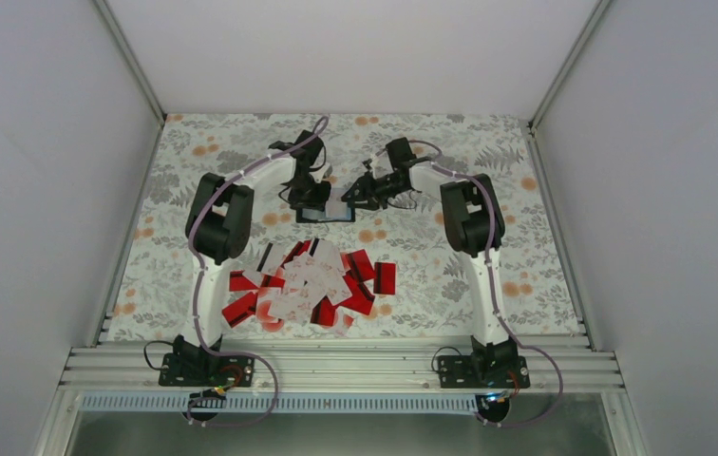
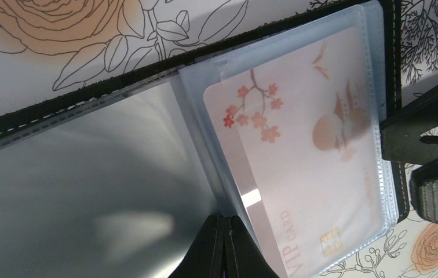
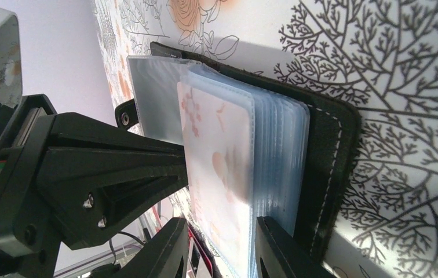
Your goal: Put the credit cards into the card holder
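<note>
The black card holder (image 1: 329, 211) lies open at the far middle of the table, between both grippers. In the left wrist view its clear sleeves (image 2: 89, 191) fan out, and one holds a pale pink card with red blossoms (image 2: 298, 156). My left gripper (image 2: 226, 243) is shut, its tips pressed down on the sleeves by the fold. My right gripper (image 3: 222, 255) stands part open, straddling the sleeve with the pink card (image 3: 216, 156). There is a gap at its left finger (image 3: 167, 249). The other credit cards (image 1: 308, 285), red and white, lie in a loose pile nearer the arm bases.
A floral cloth (image 1: 488, 275) covers the table, with white walls on three sides. The holder's black cover (image 3: 327, 150) lies flat on the cloth. The black housing of the left arm (image 3: 89, 174) stands close to my right fingers. A ribbed right finger (image 2: 437, 197) sits at the holder's edge.
</note>
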Controlling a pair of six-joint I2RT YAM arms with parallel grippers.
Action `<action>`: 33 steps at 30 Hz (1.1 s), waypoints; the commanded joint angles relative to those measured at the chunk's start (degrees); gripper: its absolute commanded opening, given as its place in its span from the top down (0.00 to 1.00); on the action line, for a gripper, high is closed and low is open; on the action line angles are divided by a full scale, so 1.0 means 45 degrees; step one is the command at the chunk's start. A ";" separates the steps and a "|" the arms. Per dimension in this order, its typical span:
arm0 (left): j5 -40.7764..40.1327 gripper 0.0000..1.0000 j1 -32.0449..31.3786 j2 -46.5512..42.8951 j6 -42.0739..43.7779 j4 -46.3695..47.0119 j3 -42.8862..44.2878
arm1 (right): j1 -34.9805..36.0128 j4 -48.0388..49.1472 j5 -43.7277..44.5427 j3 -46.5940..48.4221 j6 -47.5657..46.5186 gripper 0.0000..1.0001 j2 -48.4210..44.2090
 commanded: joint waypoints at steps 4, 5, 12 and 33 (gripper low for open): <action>0.0377 0.98 -0.0121 0.0596 0.0095 0.0109 -0.0104 | 0.0386 -0.0171 -0.0024 0.0434 0.0141 0.69 0.0510; 0.0383 0.98 -0.0145 0.0628 0.0096 0.0102 -0.0085 | 0.0387 -0.0139 -0.0101 0.0459 0.0158 0.69 0.0521; 0.0359 0.98 -0.0311 0.1111 0.0079 -0.0223 0.0540 | 0.0403 0.0021 -0.0581 0.0534 0.0151 0.69 0.0397; 0.0172 0.97 -0.0336 0.1273 -0.0040 -0.0413 0.0765 | 0.0456 -0.1540 0.0775 0.1310 -0.0801 0.72 -0.0179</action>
